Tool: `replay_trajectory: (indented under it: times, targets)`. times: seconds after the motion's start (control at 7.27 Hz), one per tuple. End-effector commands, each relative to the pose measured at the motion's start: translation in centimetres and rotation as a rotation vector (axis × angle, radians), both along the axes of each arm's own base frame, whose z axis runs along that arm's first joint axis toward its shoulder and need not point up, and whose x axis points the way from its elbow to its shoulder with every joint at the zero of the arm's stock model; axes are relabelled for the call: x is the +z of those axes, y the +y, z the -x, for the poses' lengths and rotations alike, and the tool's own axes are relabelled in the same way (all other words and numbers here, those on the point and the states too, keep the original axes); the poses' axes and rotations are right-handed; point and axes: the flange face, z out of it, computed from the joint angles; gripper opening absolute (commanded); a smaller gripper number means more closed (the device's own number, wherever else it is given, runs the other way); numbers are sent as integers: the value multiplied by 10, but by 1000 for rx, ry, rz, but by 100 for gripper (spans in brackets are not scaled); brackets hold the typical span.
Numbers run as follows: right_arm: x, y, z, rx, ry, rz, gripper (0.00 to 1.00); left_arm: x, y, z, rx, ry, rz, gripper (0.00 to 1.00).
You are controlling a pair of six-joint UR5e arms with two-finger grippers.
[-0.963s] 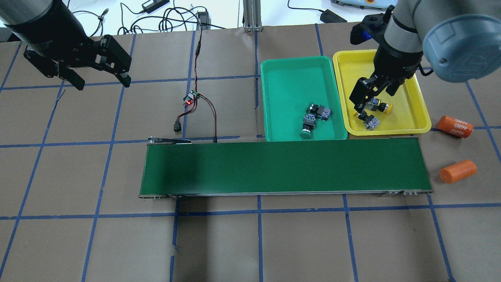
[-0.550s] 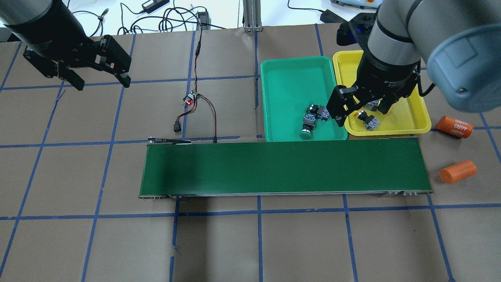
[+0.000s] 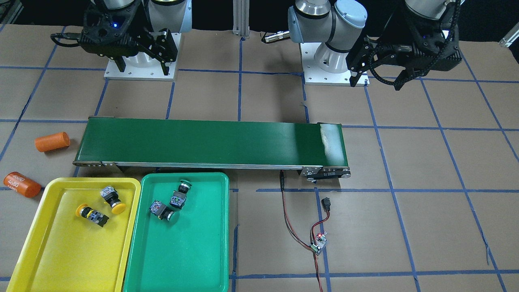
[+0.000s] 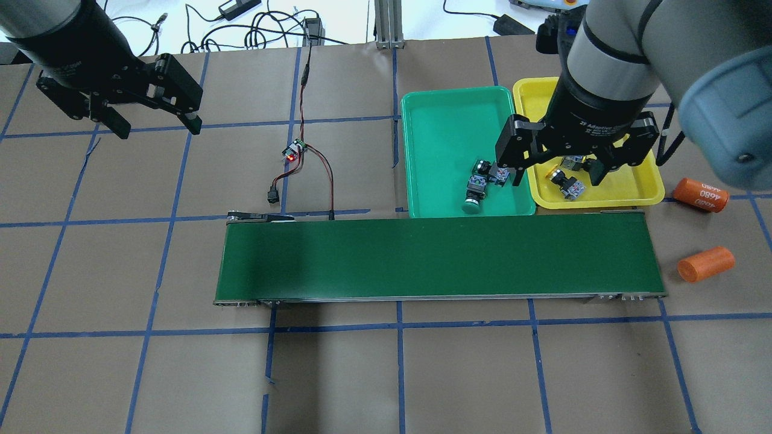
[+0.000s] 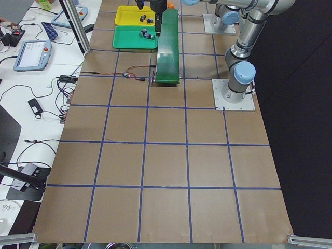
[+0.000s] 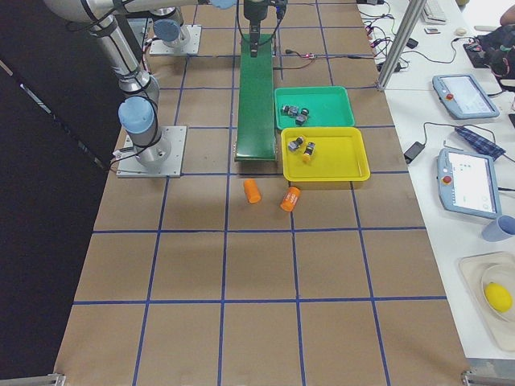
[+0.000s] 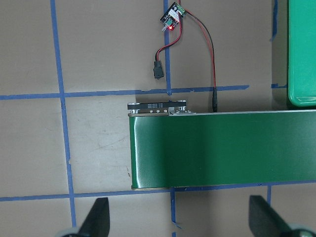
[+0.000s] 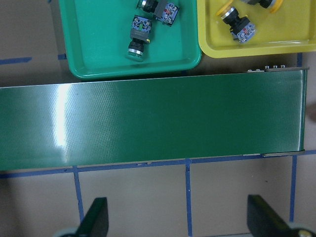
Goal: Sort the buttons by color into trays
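Buttons (image 4: 474,188) aren't in either gripper right now, all four lie in the trays. Right gripper (image 4: 556,175) has its fingers (image 8: 96,217) spread wide with nothing between them. It hangs high up, and its own camera looks straight down on the belt (image 8: 148,123) and the belt-side ends of both trays. Left gripper (image 4: 157,128) is the same deal, spread wide and empty, up high. Its camera looks down on the belt's left end and a little board (image 7: 173,17) with a red light lit and red and black wires running off it.

Green tray (image 3: 182,251) and yellow tray (image 3: 69,251) sit side by side with their rims touching. They're on the far side of the belt from the robot, at the belt's right end, with the yellow one outermost. Two green buttons (image 3: 181,194) (image 3: 162,211) are in the green tray at the end nearest the belt, right up against each other. One has its cap pointing at the belt-side rim. Two yellow buttons (image 3: 110,195) (image 3: 94,215) are in the yellow tray, also toward the belt-side end. They lie on their sides just beside each other.

Two orange cylinders (image 3: 52,142) (image 3: 22,184) lie on the table (image 3: 405,162) past the belt's right end. The plain one is by the belt's end, and the one printed 4680 is near the yellow tray's belt-side corner.
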Motion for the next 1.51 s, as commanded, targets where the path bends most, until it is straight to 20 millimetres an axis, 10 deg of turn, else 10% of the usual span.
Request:
replay_trajectory:
  times: [0.0,1.38]
  targets:
    - [6,-2,-1,-35,-1,10,100,0,0,0,0,0,0,100]
    - [14,-6,3,47,-16,23,100,-1,0,0,0,0,-1,100]
